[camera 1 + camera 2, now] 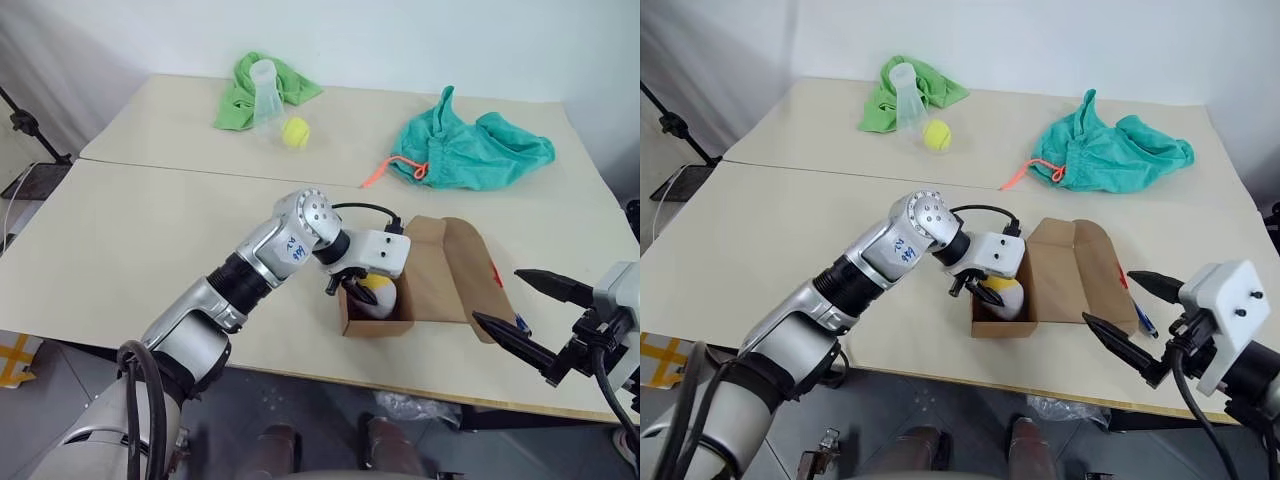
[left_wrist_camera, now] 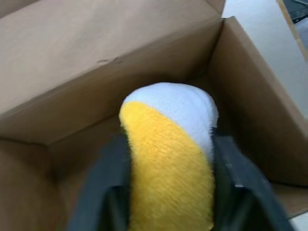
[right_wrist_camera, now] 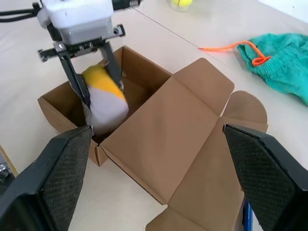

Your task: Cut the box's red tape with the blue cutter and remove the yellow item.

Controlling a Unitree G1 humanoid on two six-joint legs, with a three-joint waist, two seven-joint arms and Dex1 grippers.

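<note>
Gripping yellow item [image 2: 166,159], left claw [image 3: 94,79] inside box [image 3: 159,159]

Head stereo pair: high, looking forward and down over counter [image 1: 120,230], whole scene, both eyes near-identical. Left wrist view: very close, looking into box [image 2: 250,96], yellow item [image 2: 168,159] between its fingers [image 2: 103,187]. Right wrist view: near, above, facing same open box [image 3: 178,144].
</note>
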